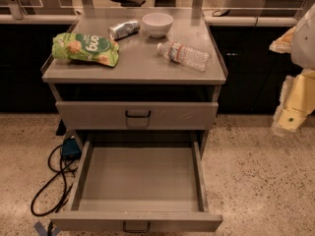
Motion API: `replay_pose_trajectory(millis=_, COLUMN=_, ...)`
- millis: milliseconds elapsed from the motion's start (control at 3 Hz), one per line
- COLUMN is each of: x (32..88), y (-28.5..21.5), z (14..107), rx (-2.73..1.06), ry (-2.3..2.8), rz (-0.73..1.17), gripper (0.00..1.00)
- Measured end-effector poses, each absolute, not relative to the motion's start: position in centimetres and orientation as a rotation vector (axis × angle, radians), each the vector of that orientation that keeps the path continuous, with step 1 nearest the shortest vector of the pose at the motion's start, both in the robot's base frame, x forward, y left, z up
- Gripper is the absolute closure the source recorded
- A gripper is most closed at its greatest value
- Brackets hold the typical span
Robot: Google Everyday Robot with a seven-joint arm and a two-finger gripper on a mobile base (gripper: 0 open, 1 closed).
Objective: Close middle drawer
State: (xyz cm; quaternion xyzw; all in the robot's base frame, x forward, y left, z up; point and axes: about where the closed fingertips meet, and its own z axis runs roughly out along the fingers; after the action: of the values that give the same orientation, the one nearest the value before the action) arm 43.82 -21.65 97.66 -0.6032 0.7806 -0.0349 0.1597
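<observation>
My gripper (289, 116) hangs at the right edge of the view, in the air over the speckled floor (256, 181), well apart from the cabinet (216, 90) and higher than its top. It appears pale yellow and blurred, and I cannot tell whether it is open or closed; it touches nothing. Above it, the white bulk of my arm (304, 38) comes in from the upper right and angles down and slightly left toward the gripper.

The middle drawer (81, 176) is to the left and below, pulled far out toward the camera, its deep plain tray showing a bare grey bottom and its low front carrying a small dark pull (136, 227) at the centre. The top drawer above it is shut, with a black handle (138, 114).

On the cabinet's top lie a clear plastic water bottle (183, 55) on its side with a red and white label too small to read, a white bowl (157, 23) standing upright, a silver can (124, 29) on its side just beside the bowl, and a green snack bag (85, 48) with large white letters seen upside down that I cannot read for certain.

Black cables (51, 181) loop on the floor left of the drawer, beside a small blue object (71, 147)
</observation>
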Motion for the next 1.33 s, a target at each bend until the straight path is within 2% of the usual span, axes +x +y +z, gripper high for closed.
replay_pose_trajectory(millis=667, x=43.6, y=-21.7, z=96.6, rx=-1.725, ry=2.212, rz=-0.078, gripper=0.0)
replay_pose_trajectory(millis=1333, x=41.7, y=-23.4, z=83.2, rx=-1.65, ry=2.226, rz=0.092, gripper=0.0)
